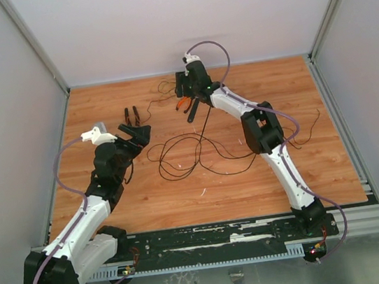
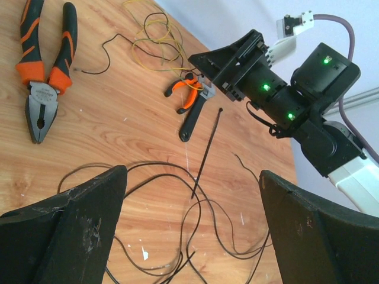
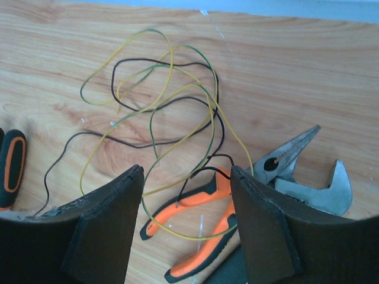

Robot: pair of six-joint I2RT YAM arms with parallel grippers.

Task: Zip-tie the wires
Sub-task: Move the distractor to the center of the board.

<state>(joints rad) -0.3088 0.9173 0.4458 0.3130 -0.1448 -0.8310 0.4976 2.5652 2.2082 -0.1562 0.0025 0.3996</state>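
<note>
The wires lie in loose dark loops on the wooden table, between the two arms. The zip tie, a thin straight black strip, rests with its lower end over the loops and its upper end near a black-handled wrench. My left gripper hovers open over the near loops and holds nothing. My right gripper is at the back centre, jaws apart over small orange-handled pliers and a strand of yellow wire. It grips nothing.
Large orange-and-black pliers lie at the back left. A tangle of yellow, green and black wire sits at the back centre. Needle-nose pliers and the wrench head lie right of the right gripper. Walls enclose the table.
</note>
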